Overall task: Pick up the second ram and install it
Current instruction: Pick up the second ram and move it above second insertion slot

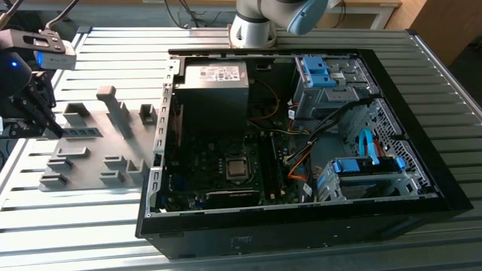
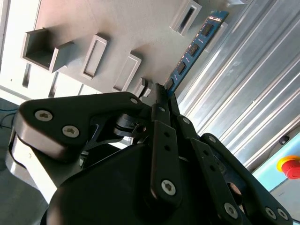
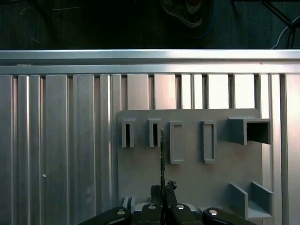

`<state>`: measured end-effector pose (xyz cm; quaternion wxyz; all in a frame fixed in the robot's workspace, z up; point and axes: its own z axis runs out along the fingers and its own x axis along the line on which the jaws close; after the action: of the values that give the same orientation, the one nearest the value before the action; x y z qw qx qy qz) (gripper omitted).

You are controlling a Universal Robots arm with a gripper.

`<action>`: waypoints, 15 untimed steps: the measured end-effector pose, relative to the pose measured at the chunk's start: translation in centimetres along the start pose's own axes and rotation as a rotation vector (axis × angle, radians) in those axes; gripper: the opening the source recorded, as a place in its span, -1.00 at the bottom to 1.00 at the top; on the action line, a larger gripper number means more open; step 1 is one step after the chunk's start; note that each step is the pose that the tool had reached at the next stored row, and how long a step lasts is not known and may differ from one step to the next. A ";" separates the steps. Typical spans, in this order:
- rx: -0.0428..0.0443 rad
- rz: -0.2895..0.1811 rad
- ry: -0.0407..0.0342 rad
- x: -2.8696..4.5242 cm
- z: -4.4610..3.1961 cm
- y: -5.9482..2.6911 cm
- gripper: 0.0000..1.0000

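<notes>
At the exterior view's far left we list the gripper. Its black fingers slant down and toward the exterior view's right from a wrist head carrying a small blue light. They meet the near end of the second ram, a blue strip among the raised blocks of the grey holder tray.

The exterior view supplies the setting:
- An open computer case takes up the centre and the exterior view's right.
- Inside the case are the motherboard, a bare processor and a boxy power supply.
- The arm base stands at the top edge, behind the case.
- A slatted metal table lies under everything.

The second wrist view supplies the grip. We see the fingers pressed together on the end of the stick, so the hand is clenched on the second ram. The ram shows its flat face here, blue with a row of dark chips, running away from the fingertips across the tray. This view also shows a red button with a yellow collar.

The first wrist view looks straight along the fingers. Here the ram appears edge-on as a thin dark line standing out from the gripper, in front of the tray's rectangular slots.

We cannot tell whether the ram touches the tray or hangs just clear of it.
</notes>
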<state>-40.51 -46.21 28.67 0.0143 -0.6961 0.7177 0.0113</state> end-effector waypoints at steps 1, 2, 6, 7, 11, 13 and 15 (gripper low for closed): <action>0.0000 0.000 0.0000 0.00 -0.09 0.00 -0.72; 0.0000 0.000 0.0000 -0.01 -0.18 0.00 -0.72; 0.0000 0.000 0.0000 -0.02 -0.54 0.00 -0.72; 0.0002 0.000 -0.0002 -0.02 -0.56 0.00 -0.72; -0.0001 0.000 0.0001 -0.03 -0.81 0.00 -0.72; -0.0001 0.000 0.0001 -0.04 -1.01 0.00 -0.72; 0.0000 0.000 0.0000 -0.05 -1.20 -0.01 -0.72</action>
<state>-40.50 -46.21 29.87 0.0143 -0.6961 0.7178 0.0113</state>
